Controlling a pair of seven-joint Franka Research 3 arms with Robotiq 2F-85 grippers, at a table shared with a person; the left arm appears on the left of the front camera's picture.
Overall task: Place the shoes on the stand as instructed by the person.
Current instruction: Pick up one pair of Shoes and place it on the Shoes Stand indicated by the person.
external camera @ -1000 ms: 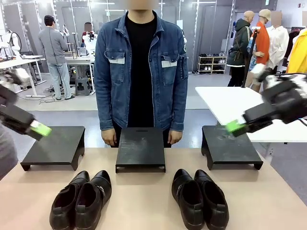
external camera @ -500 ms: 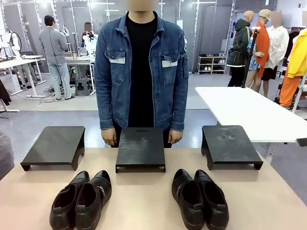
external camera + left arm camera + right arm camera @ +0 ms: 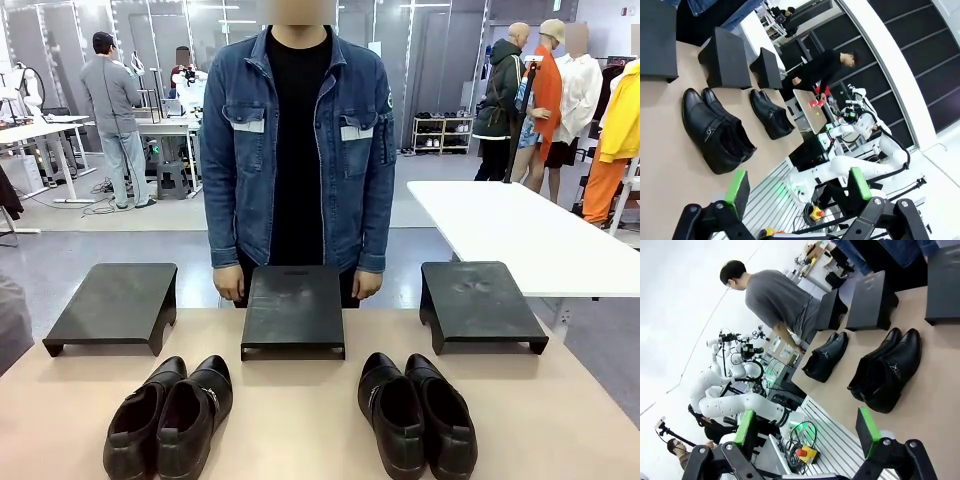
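1. Left gripper (image 3: 799, 189): jaws wide apart, nothing between the green pads, held back off the near edge of the table (image 3: 300, 400).
2. Right gripper (image 3: 807, 435): same story, spread open and empty, also clear of the tabletop.
3. Out on the table, the left pair of shoes (image 3: 170, 420) sits side by side, toes toward the far side. The right pair of shoes (image 3: 415, 415) lies well apart from it.
4. Beyond them are three black stands in a row: left stand (image 3: 115, 300), middle stand (image 3: 293, 305) and right stand (image 3: 478, 300). All are bare.
5. The person (image 3: 298, 150) stands behind the middle stand with arms down, pointing at nothing.
6. My read: this is the waiting step, with no shoe placed yet. The next move needs the person's cue for which stand. Then one gripper must descend over a shoe's opening and clamp firmly, since glossy leather may slip.
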